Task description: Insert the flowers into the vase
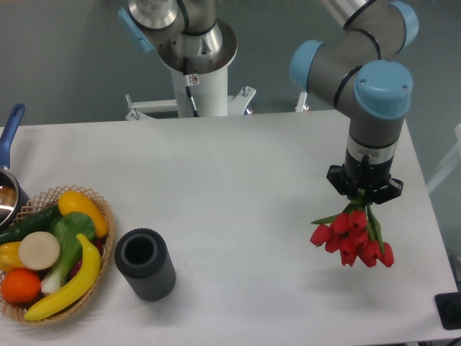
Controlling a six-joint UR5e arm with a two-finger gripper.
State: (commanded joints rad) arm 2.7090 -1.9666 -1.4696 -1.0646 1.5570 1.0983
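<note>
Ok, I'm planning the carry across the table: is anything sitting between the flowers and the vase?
Nothing visible does. The gripper holds the flowers at the right; the vase stands at the left, with bare table between. The basket lies beyond the vase, further left.

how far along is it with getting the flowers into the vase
Done: the flowers are picked up, hanging buds-down from the pincer, which grips them by the stems near the table's right side. In hand: they are held above the table, far from the vase. Left: carrying them across to the vase, which stands empty by the wicker basket on the left, and inserting the stems.
</note>
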